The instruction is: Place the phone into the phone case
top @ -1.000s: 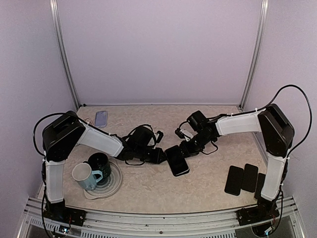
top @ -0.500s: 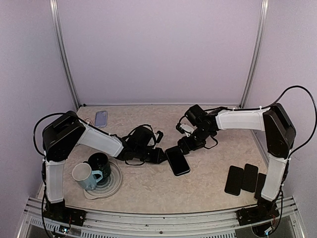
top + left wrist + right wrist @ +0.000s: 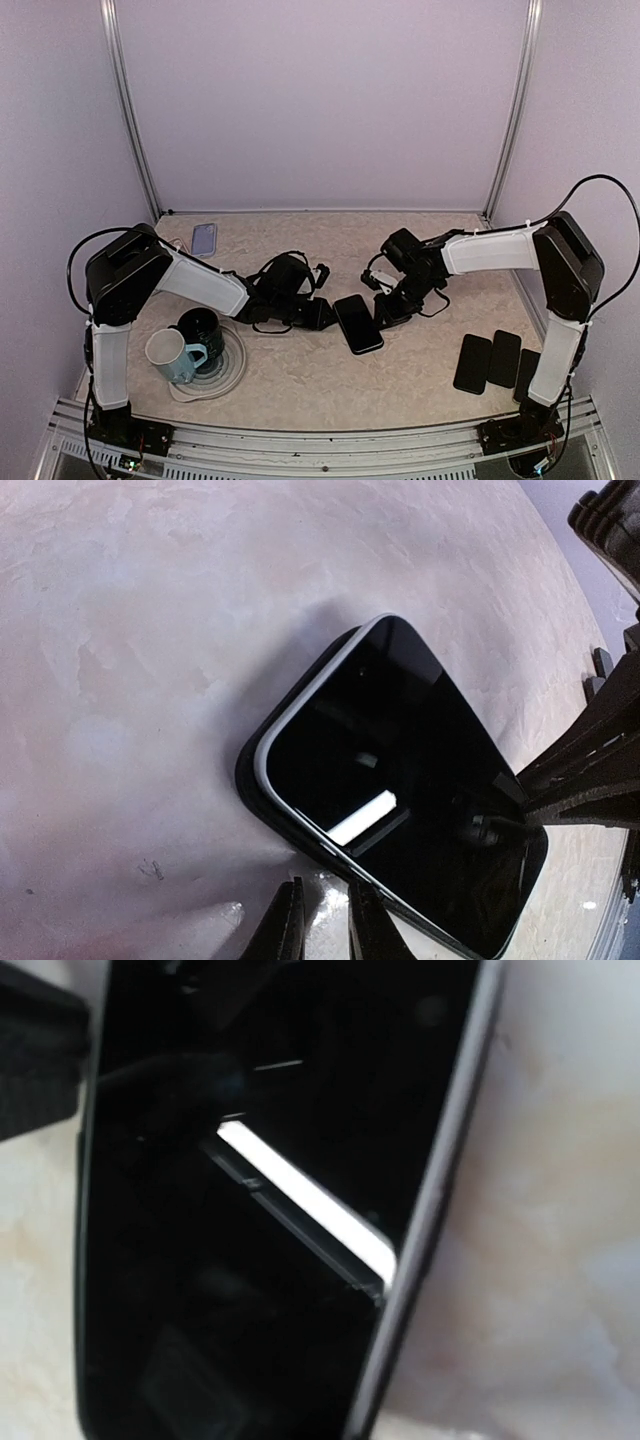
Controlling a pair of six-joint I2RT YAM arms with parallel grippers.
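Observation:
The phone, black with a silver rim, lies face up in the middle of the table. In the left wrist view the phone rests on the black phone case, whose edge shows beyond the near corner. My left gripper is low at the phone's left side. Its fingertips stand a slit apart with only table between them, the right one against the case edge. My right gripper is at the phone's right edge. The right wrist view holds mostly the phone, with a finger showing at its upper left edge.
At the front left, a light blue mug and a dark mug sit on a white plate. A pale blue case lies at the back left. Three dark phones lie at the front right.
My right gripper drew back from the phone, then came down again at its right edge, slightly nearer. The left arm and the phone have stayed put.

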